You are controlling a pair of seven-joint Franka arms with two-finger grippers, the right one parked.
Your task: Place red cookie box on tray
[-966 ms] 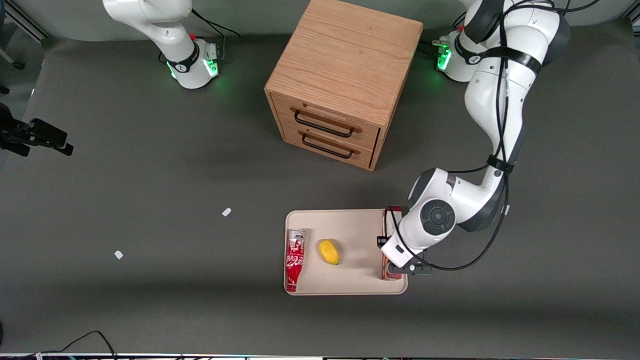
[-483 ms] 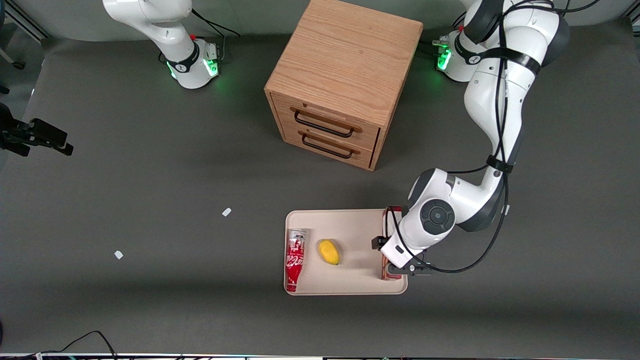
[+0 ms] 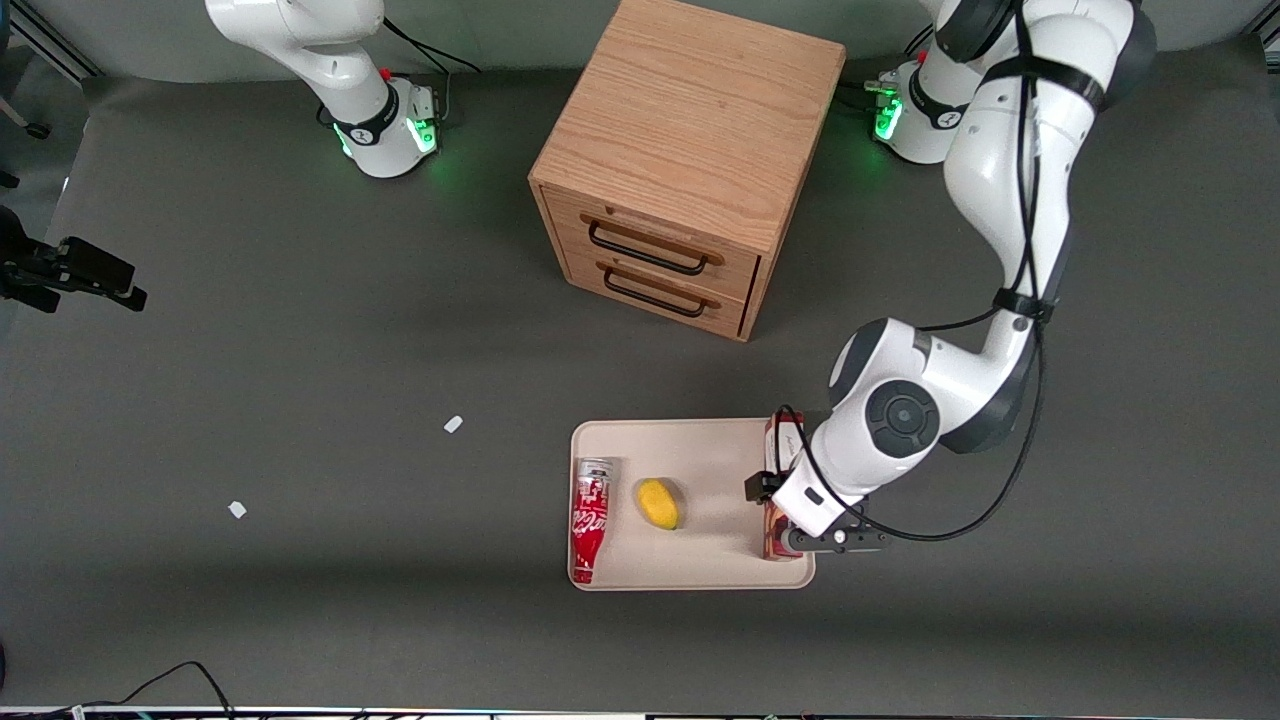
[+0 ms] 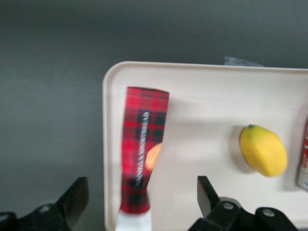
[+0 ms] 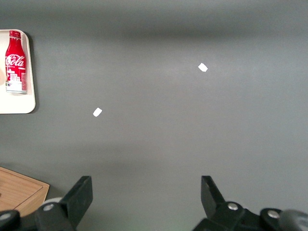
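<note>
I see the box [image 4: 143,174] flat on the tray [image 4: 202,96], lemon [image 4: 263,150] at 3 o'clock; gripper [image 4: 139,204] above, fingers [image 4: 206,191] spread.

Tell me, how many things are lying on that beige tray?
3: the red cookie box along the tray's edge under the open gripper, a lemon mid-tray, a red bottle at the tray end nearer the parked arm.

Robotics lab bench. Two white arm bases [image 3: 385,125] with green status LEDs are bolted at the top of the front frame onto a grey mat [image 3: 300,330]. Loose cables [image 3: 170,680] are seen at the lower left, the other arm's gripper at the left edge. A wooden drawer unit [image 3: 680,170] is staged top centre.
</note>
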